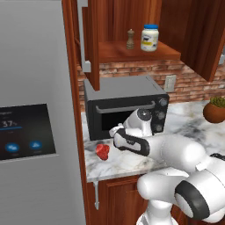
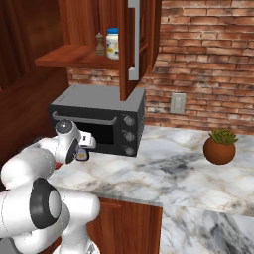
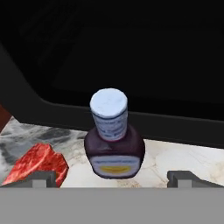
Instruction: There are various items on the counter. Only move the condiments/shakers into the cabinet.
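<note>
Dark sauce bottle (image 3: 113,142) w/ white cap stands upright on marble surface (image 3: 175,157) straight ahead of wide-open, empty claw (image 3: 113,178), probably rigid, light, slick plastic, so grip low round belly.

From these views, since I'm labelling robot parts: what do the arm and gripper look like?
The arm is glossy white, built of thick rounded segments with dark grey bands at the joints. The hand is white with a black section. The gripper ends in two small dark grey, blocky fingertips. No cables or markings are visible.
</note>
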